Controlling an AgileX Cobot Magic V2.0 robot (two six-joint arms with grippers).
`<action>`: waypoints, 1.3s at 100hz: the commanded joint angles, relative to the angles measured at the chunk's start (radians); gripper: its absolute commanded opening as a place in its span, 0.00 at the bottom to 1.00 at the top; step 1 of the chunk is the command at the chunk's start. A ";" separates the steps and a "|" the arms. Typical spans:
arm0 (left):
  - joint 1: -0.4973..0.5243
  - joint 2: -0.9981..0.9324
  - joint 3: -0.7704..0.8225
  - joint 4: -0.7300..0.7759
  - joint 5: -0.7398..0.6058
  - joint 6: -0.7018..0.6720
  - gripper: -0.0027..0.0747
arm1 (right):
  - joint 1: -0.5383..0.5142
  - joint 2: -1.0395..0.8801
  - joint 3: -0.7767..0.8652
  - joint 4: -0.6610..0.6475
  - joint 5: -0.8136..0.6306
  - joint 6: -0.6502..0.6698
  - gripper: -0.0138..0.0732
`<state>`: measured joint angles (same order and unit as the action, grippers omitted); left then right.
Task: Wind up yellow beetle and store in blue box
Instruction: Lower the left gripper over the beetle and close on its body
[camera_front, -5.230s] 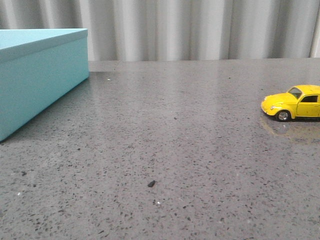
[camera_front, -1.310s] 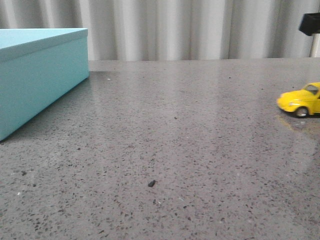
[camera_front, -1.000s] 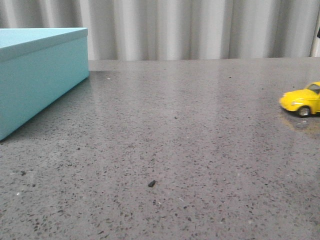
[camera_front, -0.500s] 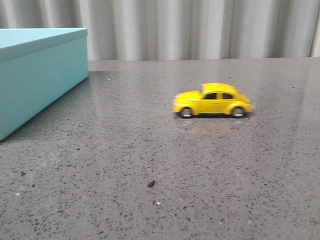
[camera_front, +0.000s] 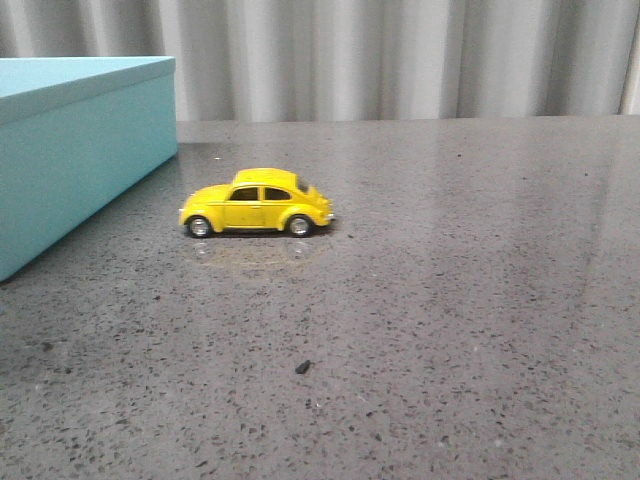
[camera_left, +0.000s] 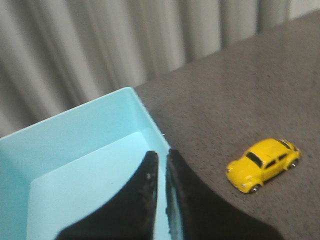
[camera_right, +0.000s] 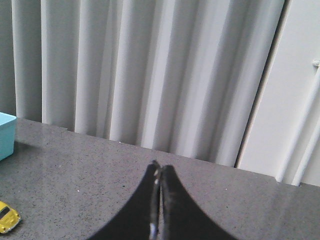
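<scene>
the yellow beetle (camera_front: 256, 202) is seen free on the tabletop (camera_front: 450, 300), near the blue box (camera_front: 70, 150), nose toward it. the left gripper (camera_left: 161, 165) and right gripper (camera_right: 158, 176) are closed on nothing. winding looks done; next, the car must be grasped and stored.

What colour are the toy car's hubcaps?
Silver, set in black tyres on the yellow beetle; the front view shows them best.
</scene>
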<state>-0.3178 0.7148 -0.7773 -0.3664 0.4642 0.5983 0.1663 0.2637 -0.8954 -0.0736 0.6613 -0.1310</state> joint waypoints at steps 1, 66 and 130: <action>-0.066 0.098 -0.099 0.000 0.013 0.087 0.21 | 0.000 0.013 -0.013 -0.015 -0.088 -0.012 0.10; -0.339 0.748 -0.599 0.409 0.362 0.216 0.74 | 0.023 0.013 0.006 -0.015 -0.043 -0.012 0.10; -0.254 0.987 -0.661 0.258 0.407 0.262 0.74 | 0.029 0.013 0.056 -0.006 -0.041 -0.012 0.10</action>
<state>-0.5955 1.7341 -1.4069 -0.0569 0.8942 0.8556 0.1938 0.2632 -0.8186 -0.0756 0.6966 -0.1326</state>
